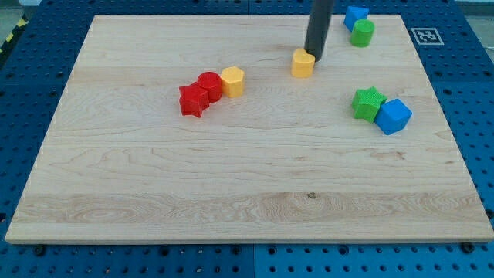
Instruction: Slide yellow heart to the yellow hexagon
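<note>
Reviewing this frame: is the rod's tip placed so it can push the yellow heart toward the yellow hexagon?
Probably yes. My tip sits against the yellow heart on its right side, and bare board lies between it and the yellow hexagon.

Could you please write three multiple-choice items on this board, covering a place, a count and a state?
1. Where is my tip?
A. at the yellow heart's upper right
B. beside the red star
C. at the view's bottom

2. How many blue blocks are there?
A. one
B. two
C. four

3. The yellow hexagon is:
A. alone
B. against the red cylinder
C. stacked on a green block

Key: A, the rod ends by the heart; B, one at the top, one at the right; B, the two touch.
</note>
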You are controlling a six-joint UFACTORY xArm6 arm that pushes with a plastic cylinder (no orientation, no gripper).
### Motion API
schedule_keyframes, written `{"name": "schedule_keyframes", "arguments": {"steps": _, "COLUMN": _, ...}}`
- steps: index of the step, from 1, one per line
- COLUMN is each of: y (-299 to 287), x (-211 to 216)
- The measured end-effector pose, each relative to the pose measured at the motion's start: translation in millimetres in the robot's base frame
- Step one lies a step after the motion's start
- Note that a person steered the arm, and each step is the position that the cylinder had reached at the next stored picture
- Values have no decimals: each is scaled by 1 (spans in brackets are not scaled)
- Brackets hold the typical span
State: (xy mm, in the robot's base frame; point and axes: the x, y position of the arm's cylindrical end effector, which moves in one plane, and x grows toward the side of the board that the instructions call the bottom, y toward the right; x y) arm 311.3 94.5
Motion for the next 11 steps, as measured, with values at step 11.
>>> {"name": "schedule_keyframes", "arguments": {"steps": 11, "y": -52, "x": 52}}
